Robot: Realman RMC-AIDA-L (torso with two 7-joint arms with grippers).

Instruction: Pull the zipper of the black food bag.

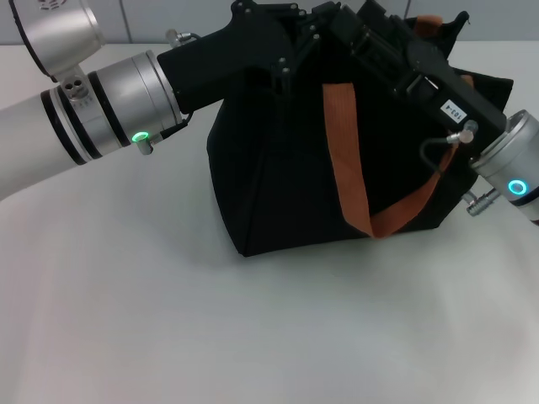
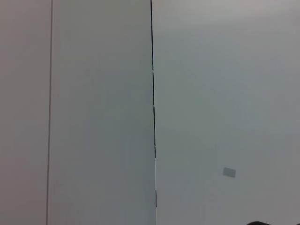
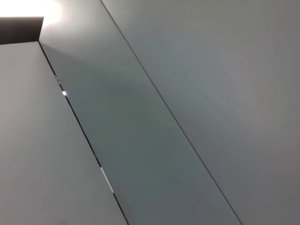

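Note:
The black food bag (image 1: 278, 185) stands on the white table in the middle of the head view. One orange-brown strap (image 1: 347, 168) hangs down its front, and another strap end (image 1: 428, 23) shows behind it. My left gripper (image 1: 290, 52) reaches in from the left and sits on the bag's top edge. My right gripper (image 1: 349, 29) reaches in from the right and sits on the same top edge, close to the left one. The zipper is hidden behind the two black gripper bodies. Both wrist views show only grey wall panels.
The white table (image 1: 253, 337) spreads out in front of and to the left of the bag. A tiled wall (image 1: 152, 17) runs behind the table. My left forearm (image 1: 101, 114) crosses the table's left side, and my right wrist (image 1: 505, 160) hangs by the bag's right side.

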